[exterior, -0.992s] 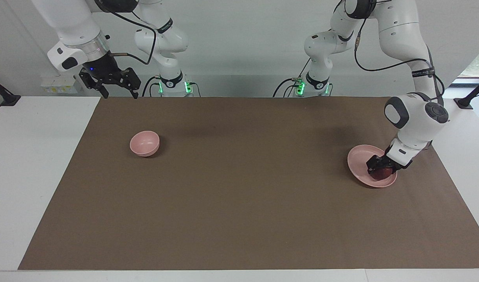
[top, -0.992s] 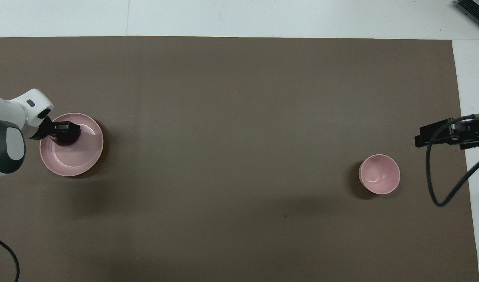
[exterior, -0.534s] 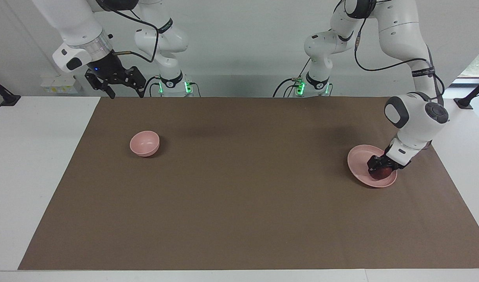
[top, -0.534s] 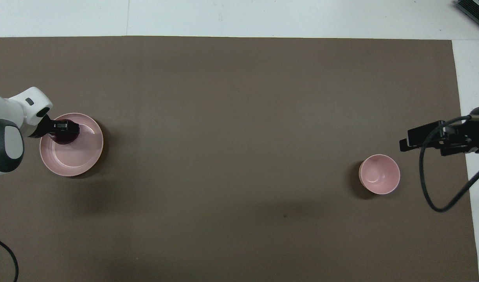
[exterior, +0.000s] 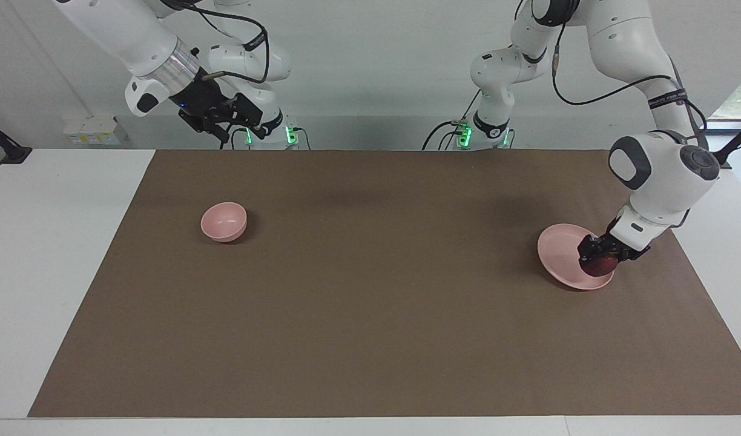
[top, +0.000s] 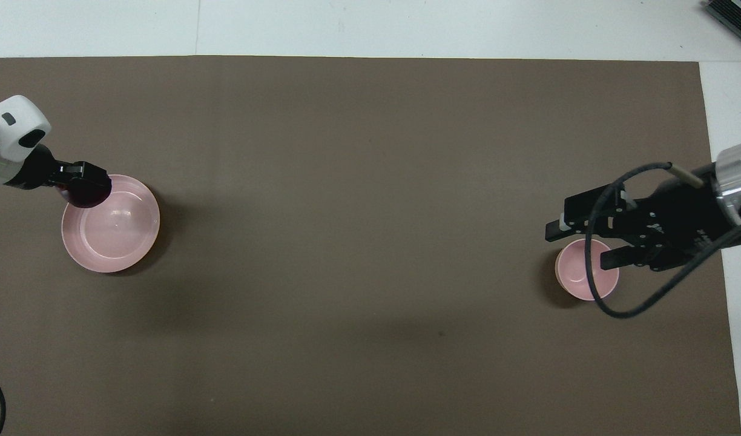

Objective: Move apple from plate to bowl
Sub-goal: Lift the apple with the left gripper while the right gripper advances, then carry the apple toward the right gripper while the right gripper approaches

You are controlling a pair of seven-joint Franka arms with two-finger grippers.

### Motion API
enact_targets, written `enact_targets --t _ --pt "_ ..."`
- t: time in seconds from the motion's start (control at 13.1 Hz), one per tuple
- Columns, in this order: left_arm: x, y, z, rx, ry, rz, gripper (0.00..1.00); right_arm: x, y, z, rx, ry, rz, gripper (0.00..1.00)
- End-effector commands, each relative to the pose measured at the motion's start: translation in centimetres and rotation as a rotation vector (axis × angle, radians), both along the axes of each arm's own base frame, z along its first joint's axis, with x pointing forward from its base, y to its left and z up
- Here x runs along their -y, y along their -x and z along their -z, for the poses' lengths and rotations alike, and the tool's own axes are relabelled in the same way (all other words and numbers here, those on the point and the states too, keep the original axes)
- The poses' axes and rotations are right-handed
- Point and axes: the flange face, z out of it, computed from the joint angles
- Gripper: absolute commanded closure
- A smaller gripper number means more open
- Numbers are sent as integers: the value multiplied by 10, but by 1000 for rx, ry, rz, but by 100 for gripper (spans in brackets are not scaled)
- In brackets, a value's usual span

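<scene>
The dark red apple (exterior: 600, 267) sits between the fingers of my left gripper (exterior: 596, 259), which is shut on it. The gripper holds it low over the rim of the pale pink plate (exterior: 559, 249), at the edge toward the left arm's end of the table. The overhead view shows the apple (top: 85, 194), the left gripper (top: 83, 181) and the plate (top: 113, 233). The small deep pink bowl (exterior: 224, 221) stands empty toward the right arm's end. My right gripper (exterior: 240, 128) is open and empty, high in the air. In the overhead view the right gripper (top: 579, 245) covers part of the bowl (top: 579, 281).
A brown mat (exterior: 370, 315) covers most of the white table (exterior: 49, 272). A black cable (top: 625, 309) loops from the right gripper over the bowl's edge. A dark object (top: 734, 15) lies off the mat at a corner far from the robots.
My left gripper has risen a little and carried the apple from inside the plate to over its rim. My right gripper has swung inward from the table's end and now shows over the bowl from overhead.
</scene>
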Motion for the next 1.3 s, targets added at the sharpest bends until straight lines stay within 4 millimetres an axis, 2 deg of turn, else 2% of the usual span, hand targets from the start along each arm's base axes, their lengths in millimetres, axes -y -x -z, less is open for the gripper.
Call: enact_targets --t 0.0,0.23,0.38,0.53,0.69,0.84,1.07,1.22 --pt "22 9 -40 -12 131 -12 100 -25 0 1 -49 -73 100 0" --pt "42 23 -71 -43 301 -71 100 -48 -15 9 -114 -180 208 0" --pt "62 30 -75 -107 405 -85 100 -51 -28 21 -137 -226 241 0" --pt "70 42 -85 -164 545 -73 100 -55 -40 34 -173 -295 270 0" --pt "90 41 -93 -165 661 -65 100 -61 -50 40 -193 -360 303 0" --pt "111 40 -99 -162 736 -51 100 -87 -56 55 -204 -392 294 0" --pt "128 37 -110 -129 882 -53 100 -132 -67 65 -195 -493 352 0" --pt "155 38 -118 -109 950 -18 100 -152 -72 72 -191 -551 406 0"
